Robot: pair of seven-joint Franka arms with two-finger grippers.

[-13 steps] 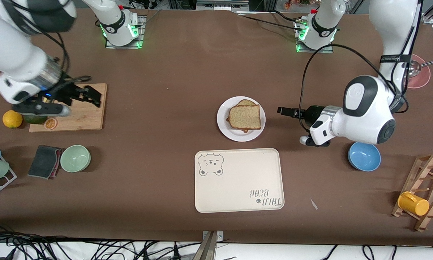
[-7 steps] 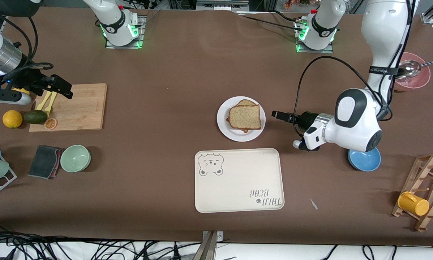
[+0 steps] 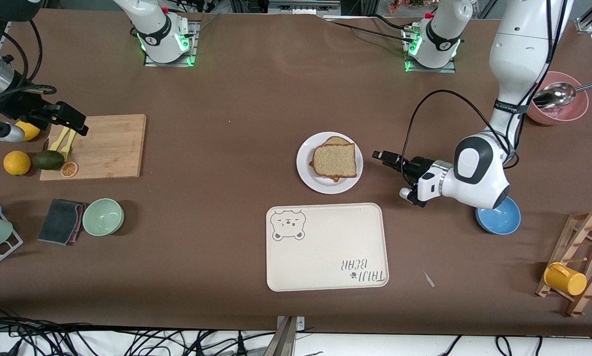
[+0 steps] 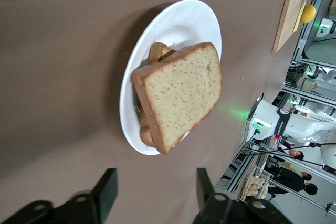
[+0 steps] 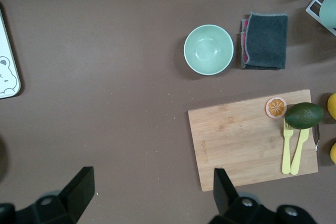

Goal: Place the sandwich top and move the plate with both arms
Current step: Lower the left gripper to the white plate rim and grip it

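Front view: the sandwich top [image 3: 335, 160] is seen lying on the stack on the plate [image 3: 307, 174]. The left gripper [image 3: 382, 157] is held spread just beside the plate; the right gripper [image 3: 73, 119] is spread over the wooden cutting board [image 3: 110, 148], well apart from the plate.

A brown matte surface [image 3: 236, 163] fills almost the whole front view. Along its edge nearest the front camera a white strip [image 3: 375, 343] strewn with black cables [image 3: 39, 333] is seen. In the left wrist view, metal framing [image 4: 307, 51] and several standing people [image 4: 294, 174] are visible past the surface.
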